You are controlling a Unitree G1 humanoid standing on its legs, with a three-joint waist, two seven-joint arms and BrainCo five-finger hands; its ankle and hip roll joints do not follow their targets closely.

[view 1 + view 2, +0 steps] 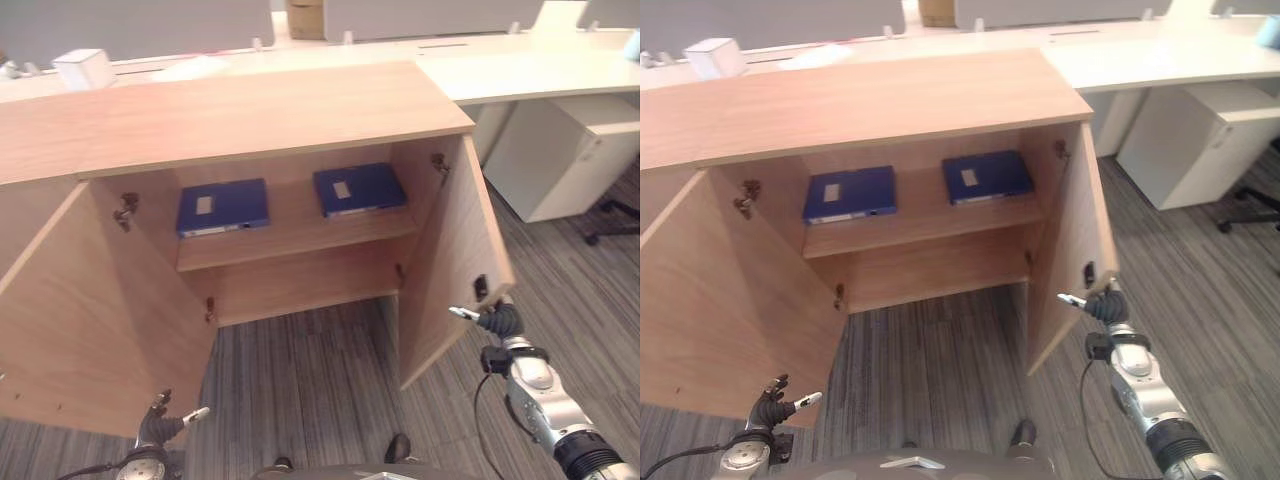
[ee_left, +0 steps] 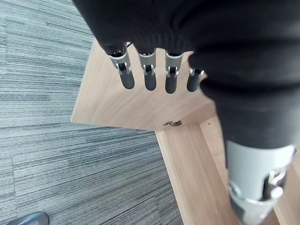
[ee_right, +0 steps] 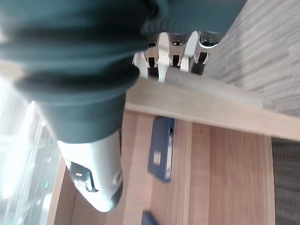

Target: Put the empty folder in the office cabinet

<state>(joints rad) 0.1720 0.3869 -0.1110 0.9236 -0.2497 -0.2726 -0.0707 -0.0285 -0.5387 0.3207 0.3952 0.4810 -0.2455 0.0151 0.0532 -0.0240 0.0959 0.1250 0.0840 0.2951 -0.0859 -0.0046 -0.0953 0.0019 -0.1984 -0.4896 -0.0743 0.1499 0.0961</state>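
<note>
Both cabinet doors stood open and two blue folders lay flat on the shelf.

I saw my right hand [image 1: 497, 320] at the outer edge of the right door [image 1: 445, 255], its fingers [image 3: 176, 58] spread at the wooden edge – it held nothing. My left hand [image 1: 160, 425] hung near the left door [image 1: 80, 320] with fingers straight and relaxed, empty. The left folder [image 1: 222, 207] and the right folder [image 1: 358, 188] rested well apart on the shelf [image 1: 295, 235]; which one was the empty one I could not tell. The risk, I judged: a hard pull could strain the hinges – or the smooth, thin board could slip from my fingers. The carpet [image 1: 300, 370] was grey and ribbed.
</note>
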